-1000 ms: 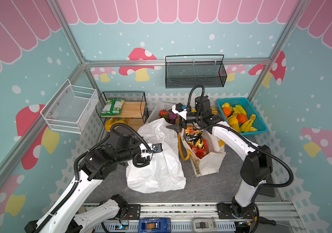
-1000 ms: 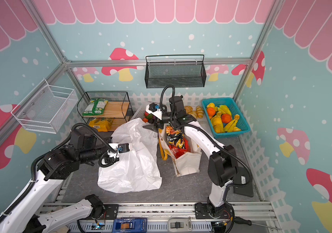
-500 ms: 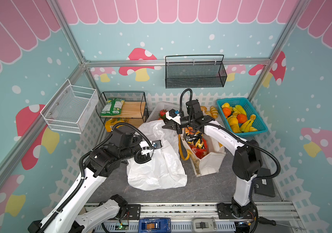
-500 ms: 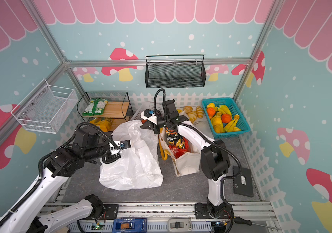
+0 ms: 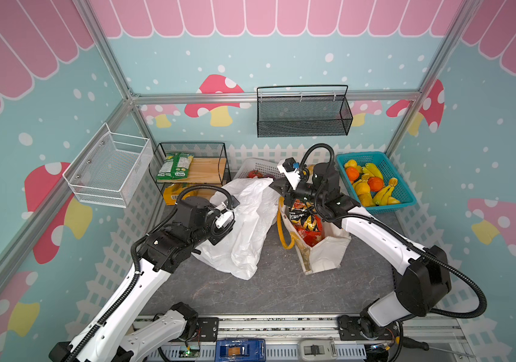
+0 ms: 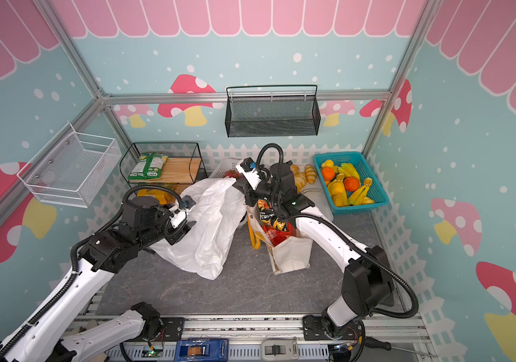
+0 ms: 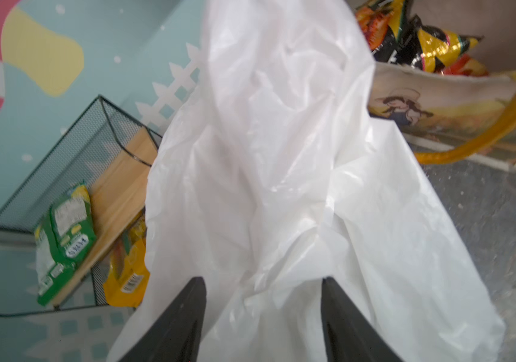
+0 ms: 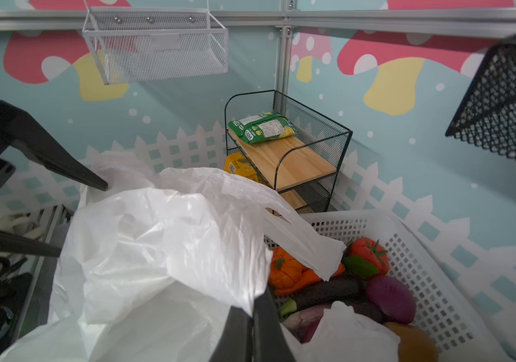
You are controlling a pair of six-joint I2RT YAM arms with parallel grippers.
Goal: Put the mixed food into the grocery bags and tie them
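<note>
The white plastic carrier bag (image 5: 247, 225) sprawls on the desk (image 5: 266, 288) left of centre. Its long axis runs from the desk's front toward the back, with the handle end drawn up at the rear over the rim of the white perforated basket (image 8: 438, 282). What it contains cannot be told. Just beside it on the right stands the cream canvas tote (image 5: 325, 254), upright, mouth open upward, a yellow handle (image 5: 279, 225) drooping toward the white bag. A red crisp packet (image 5: 308, 235) and a yellow-and-dark snack packet (image 5: 303, 216) stick out of it. The right tool (image 8: 253, 308) is closed tight, pinching a fold of the white bag's upper end. The left tool (image 7: 263, 280) stands with jaws apart at the bag's left flank, plastic lying between the fingers, nothing gripped. The perforated basket holds a tomato (image 8: 368, 254) and aubergines (image 8: 329, 291). A teal basket (image 5: 405, 203) at the back right holds oranges (image 5: 375, 183) and bananas (image 5: 382, 192).
</note>
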